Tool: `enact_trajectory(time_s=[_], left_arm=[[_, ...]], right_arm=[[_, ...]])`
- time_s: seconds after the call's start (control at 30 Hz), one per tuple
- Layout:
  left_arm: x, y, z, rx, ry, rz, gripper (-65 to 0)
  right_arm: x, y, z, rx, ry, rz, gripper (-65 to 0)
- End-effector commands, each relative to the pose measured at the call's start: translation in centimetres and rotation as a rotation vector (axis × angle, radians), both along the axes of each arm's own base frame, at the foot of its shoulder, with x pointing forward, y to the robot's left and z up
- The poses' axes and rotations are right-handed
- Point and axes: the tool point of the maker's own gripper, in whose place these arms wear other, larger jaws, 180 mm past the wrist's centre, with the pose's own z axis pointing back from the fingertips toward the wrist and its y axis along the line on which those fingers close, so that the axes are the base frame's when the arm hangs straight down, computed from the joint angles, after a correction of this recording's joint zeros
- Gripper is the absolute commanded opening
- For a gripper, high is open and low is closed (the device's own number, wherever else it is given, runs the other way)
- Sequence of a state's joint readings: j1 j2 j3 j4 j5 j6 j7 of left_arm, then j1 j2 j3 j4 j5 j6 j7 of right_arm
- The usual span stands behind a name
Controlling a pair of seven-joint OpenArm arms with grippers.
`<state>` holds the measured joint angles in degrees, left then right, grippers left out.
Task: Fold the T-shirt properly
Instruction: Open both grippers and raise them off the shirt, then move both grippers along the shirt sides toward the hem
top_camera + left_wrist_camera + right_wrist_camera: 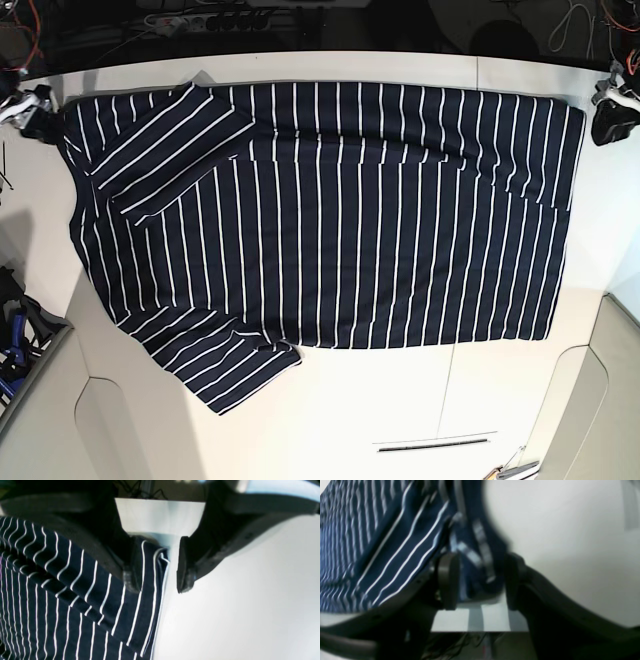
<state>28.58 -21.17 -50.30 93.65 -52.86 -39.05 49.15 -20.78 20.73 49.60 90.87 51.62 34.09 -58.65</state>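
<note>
From my base view the right claw [35, 108] sits at the far left corner of the shirt [340, 220], and its wrist view shows the jaws standing apart with a blurred fold of cloth between them, not pinched. The shirt lies spread across the white tabletop [350, 410], one sleeve folded onto the body at upper left. At the right, my left claw [156, 565] is parted too, one finger [132, 565] hovering over the hem.

Bare table [300, 410] below T-shirt [340, 220]; nothing blocks passage
</note>
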Motion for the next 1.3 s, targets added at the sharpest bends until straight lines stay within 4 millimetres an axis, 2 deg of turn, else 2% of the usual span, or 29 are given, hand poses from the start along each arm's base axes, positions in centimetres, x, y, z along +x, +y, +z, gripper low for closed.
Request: enact_trajectory(time_s=[0.0,0.1,0.23,0.4,0.5,0.67,0.93,1.1,1.2,1.27], left_arm=[[0.8,0.5,1.5,0.028,-0.040,-0.024,-39.1],[1.1,0.8,2.0,0.043,-0.045,-0.031,-38.6],[1.7,1.5,3.0,0.072,-0.058,-0.046,-30.6],[3.8,2.0,4.8,0.094,-0.120,-0.057,-30.1],[5.4,2.2,6.1,0.104,-0.171,-0.061,-30.1],[7.9,2.4,7.4,0.107,-0.210,-0.064,-26.6],[12.9,2.4,5.1,0.117,-0.171,-0.093,-25.6],[16.9,2.5,4.4,0.083,-0.175,-0.086,-25.6],[19.1,2.7,3.9,0.063,-0.170,-0.079,-18.8],[20.5,3.1,3.3,0.053,-0.157,-0.068,-17.8]], right_arm=[[1.2,-1.2,2.0,-0.039,-0.067,-0.002,-36.3],[2.5,-2.8,3.5,-0.098,-0.104,-0.010,-36.3],[5.0,-3.9,5.8,-0.134,-0.185,-0.027,-36.3],[8.7,-4.4,8.9,-0.146,-0.298,-0.028,-36.3],[10.9,-4.4,9.7,-0.131,-0.343,-0.030,-36.3],[14.5,-3.2,8.0,-0.077,-0.331,-0.009,-36.3],[20.6,-1.5,5.4,-0.044,-0.337,0.001,-36.3],[23.7,-0.7,4.4,-0.023,-0.311,0.009,-36.3],[25.0,-0.4,4.2,0.001,-0.305,0.001,-36.3],[25.5,-0.2,3.7,0.013,-0.286,0.002,-36.3]])
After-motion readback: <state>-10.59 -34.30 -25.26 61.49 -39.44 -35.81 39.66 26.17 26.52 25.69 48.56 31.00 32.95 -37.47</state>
